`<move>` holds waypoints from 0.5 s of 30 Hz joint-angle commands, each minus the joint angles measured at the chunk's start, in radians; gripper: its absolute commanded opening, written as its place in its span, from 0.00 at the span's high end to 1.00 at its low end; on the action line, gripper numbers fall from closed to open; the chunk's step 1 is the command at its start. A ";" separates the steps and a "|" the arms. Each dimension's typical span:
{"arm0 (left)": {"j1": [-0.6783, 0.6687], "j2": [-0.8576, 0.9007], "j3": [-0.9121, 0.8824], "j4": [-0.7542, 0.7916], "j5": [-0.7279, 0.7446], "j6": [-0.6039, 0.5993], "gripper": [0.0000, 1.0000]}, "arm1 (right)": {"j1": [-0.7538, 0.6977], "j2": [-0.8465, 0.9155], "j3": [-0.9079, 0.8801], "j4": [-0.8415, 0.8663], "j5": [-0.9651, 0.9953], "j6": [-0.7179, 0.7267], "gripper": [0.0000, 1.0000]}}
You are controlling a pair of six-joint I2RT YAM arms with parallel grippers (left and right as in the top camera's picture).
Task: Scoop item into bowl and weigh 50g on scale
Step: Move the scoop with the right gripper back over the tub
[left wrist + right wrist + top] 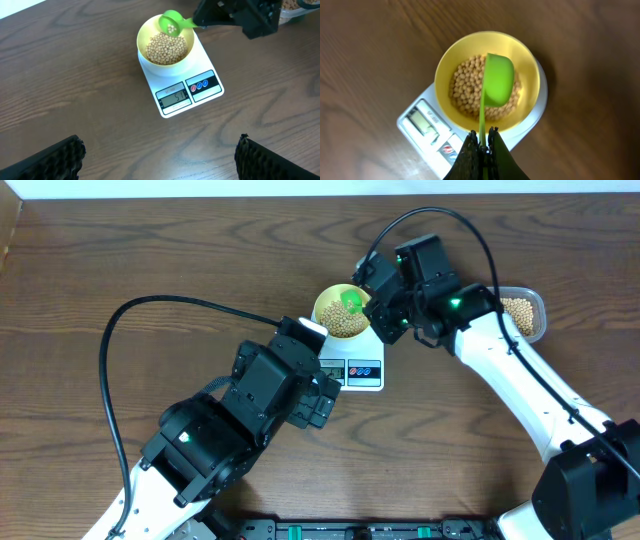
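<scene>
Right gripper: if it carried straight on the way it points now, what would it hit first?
Likely the near rim of the bowl, right ahead of the right gripper, which is shut on the green scoop; its cup hangs over the beans. Depth is unclear.

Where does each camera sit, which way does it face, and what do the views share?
Overhead: above the table, facing straight down at the bowl on the scale; left arm and right arm show.
Left wrist: on the left arm, angled down toward the scale; open left gripper at the bottom corners.
Right wrist: on the right arm, facing down into the bowl; right gripper, shut on the green scoop, at bottom.
Shared: all show the bowl of beans.
</scene>
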 commanded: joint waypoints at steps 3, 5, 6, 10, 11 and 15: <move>0.003 0.002 0.005 -0.003 -0.010 -0.002 0.02 | -0.117 -0.002 0.019 -0.025 -0.190 0.232 0.99; 0.003 0.002 0.005 -0.003 -0.010 -0.002 0.02 | -0.185 0.025 0.019 -0.030 -0.328 0.289 0.99; 0.003 0.002 0.005 -0.003 -0.010 -0.002 0.02 | -0.214 0.040 0.019 -0.028 -0.407 0.304 0.99; 0.003 0.002 0.005 -0.003 -0.010 -0.002 0.02 | -0.305 0.089 0.019 -0.005 -0.715 0.315 0.99; 0.003 0.002 0.005 -0.003 -0.010 -0.002 0.02 | -0.323 0.095 0.019 0.009 -0.779 0.315 0.99; 0.003 0.002 0.005 -0.003 -0.010 -0.002 0.02 | -0.397 0.098 0.019 0.074 -0.923 0.332 0.99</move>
